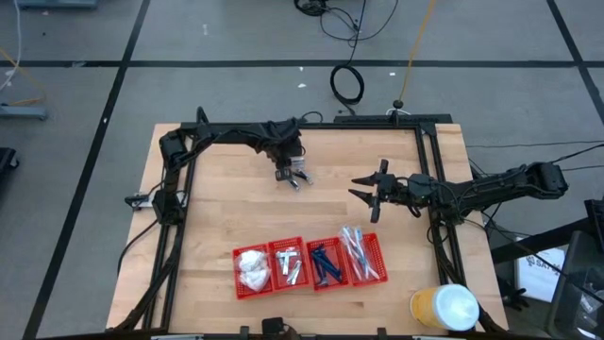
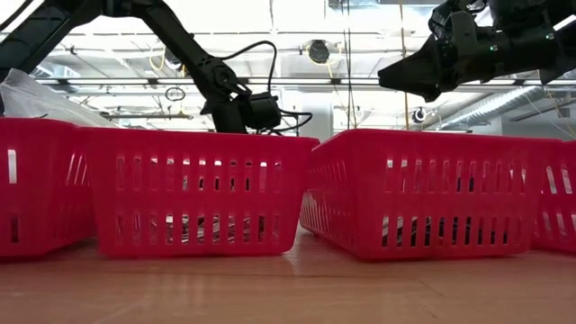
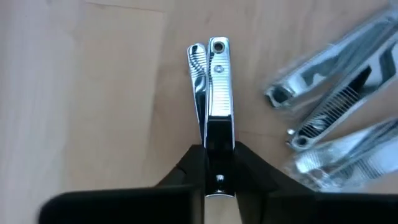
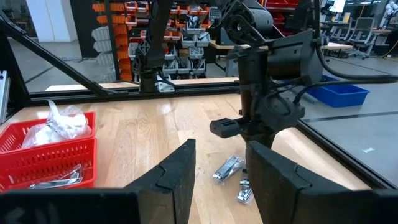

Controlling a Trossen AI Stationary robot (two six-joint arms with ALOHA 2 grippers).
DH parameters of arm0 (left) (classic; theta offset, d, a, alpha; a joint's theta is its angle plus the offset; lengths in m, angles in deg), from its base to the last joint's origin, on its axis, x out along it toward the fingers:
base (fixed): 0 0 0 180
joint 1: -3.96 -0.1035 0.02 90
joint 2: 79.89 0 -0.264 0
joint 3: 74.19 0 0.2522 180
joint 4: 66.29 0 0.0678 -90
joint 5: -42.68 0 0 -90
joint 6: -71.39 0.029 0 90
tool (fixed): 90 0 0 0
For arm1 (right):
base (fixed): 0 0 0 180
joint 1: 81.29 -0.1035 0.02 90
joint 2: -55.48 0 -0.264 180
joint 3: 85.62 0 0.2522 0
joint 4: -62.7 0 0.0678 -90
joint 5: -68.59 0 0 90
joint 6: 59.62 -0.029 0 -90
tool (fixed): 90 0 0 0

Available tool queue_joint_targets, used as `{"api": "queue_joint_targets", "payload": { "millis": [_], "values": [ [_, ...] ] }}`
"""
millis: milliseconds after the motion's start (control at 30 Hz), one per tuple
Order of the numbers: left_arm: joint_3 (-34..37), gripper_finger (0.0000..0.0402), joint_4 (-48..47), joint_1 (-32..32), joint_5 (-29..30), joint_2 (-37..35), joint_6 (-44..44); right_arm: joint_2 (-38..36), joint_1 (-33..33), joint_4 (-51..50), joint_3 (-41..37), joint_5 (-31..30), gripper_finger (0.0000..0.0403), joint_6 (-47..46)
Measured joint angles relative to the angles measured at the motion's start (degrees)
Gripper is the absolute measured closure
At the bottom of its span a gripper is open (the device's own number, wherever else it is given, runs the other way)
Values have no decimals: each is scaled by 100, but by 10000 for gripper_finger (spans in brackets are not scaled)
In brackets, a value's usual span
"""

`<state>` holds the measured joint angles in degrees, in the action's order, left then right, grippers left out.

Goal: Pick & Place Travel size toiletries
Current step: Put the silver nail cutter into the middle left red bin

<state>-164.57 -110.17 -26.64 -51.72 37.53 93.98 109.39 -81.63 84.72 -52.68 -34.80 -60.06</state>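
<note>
Left gripper [image 3: 214, 177] is clamped on one silvery nail clipper [image 3: 211, 81], held by one end, the rest sticking out ahead of the fingers over bare table [image 1: 217, 189]. In the high view the left gripper [image 1: 293, 176] sits in the far-centre part of the table, pointing down.

Just beside the held clipper: three more loose clippers [image 3: 336, 118] in clear wrap, lying on the wood in a tight cluster. The same pile shows in the right wrist view [image 4: 231, 169], under the left arm's wrist.

Right gripper [image 1: 370, 195] hovers over the table right of centre, fingers about half open, holding nothing. It is well apart from the pile.

Four red mesh baskets [image 1: 311, 264] stand in a row at the near edge, touching side by side. Left to right in the high view:
- white soft packets [image 1: 251, 267], count unclear
- silvery clippers [image 1: 289, 264], a few, count unclear
- dark blue sticks [image 1: 327, 263], roughly two or three
- pale clear-wrapped sticks [image 1: 360, 253], several

A yellow tub with a white lid [image 1: 444, 308] stands at the near right corner.

No legible writing or brand on any item.
</note>
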Motion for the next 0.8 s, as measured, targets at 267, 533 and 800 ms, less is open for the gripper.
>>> {"api": "queue_joint_targets", "payload": {
  "millis": [267, 533, 800],
  "values": [
    [14, 366, -25, -27, 10, -51, -51, 0, -1, -8, 0, 0, 273, 4],
    [26, 366, -275, 289, 338, -964, -42, 0, -1, -12, 0, 0, 273, 13],
    [20, 366, -646, 1349, 316, -2047, -207, 2, -2, -49, 0, 2, 273, 5]
  ]
}}
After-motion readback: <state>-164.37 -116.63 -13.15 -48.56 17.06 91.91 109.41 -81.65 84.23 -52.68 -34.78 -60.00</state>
